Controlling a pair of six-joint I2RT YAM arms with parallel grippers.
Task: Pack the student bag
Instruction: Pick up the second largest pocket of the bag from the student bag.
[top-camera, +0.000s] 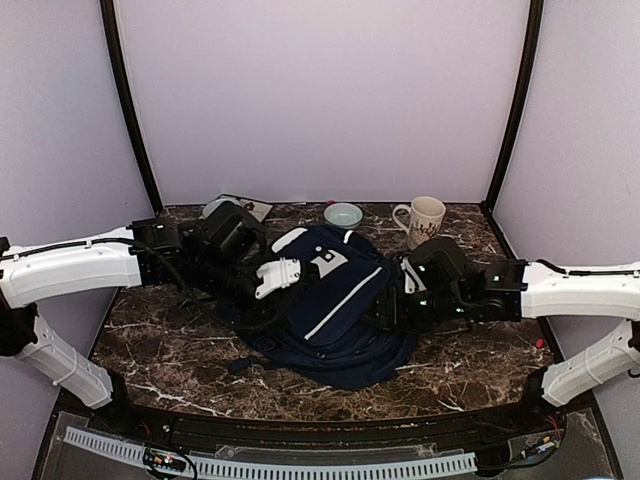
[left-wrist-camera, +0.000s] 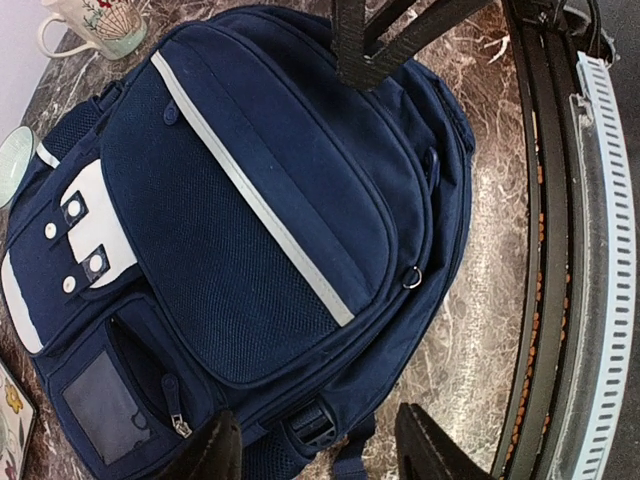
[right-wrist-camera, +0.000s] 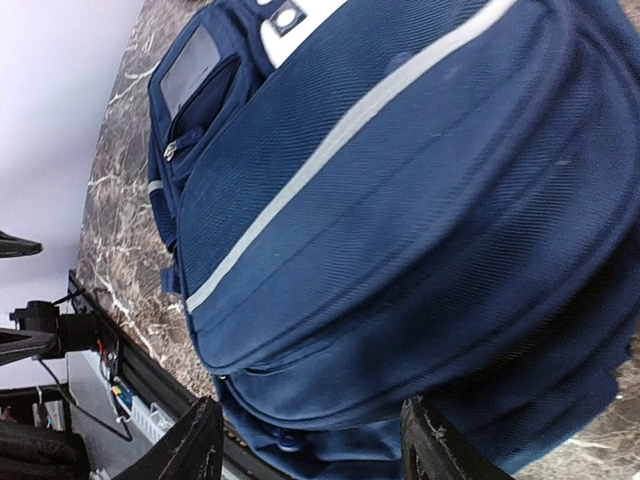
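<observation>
The student bag (top-camera: 335, 305) lies flat in the middle of the marble table. It is navy with a pale stripe and white patches near its far end, and its zips look shut. In the left wrist view the student bag (left-wrist-camera: 250, 200) fills the frame. My left gripper (left-wrist-camera: 315, 455) hangs open over its left side, with a black strap buckle (left-wrist-camera: 315, 422) between the fingers. My right gripper (right-wrist-camera: 315, 450) is open at the bulging right side of the student bag (right-wrist-camera: 400, 200), and nothing is clamped. From above, the left gripper (top-camera: 270, 283) and the right gripper (top-camera: 392, 305) flank the bag.
A white patterned mug (top-camera: 424, 220) and a pale green bowl (top-camera: 343, 214) stand behind the bag at the back of the table. A flat picture book (top-camera: 245, 207) lies at the back left. A black rail (left-wrist-camera: 545, 250) runs along the table's near edge.
</observation>
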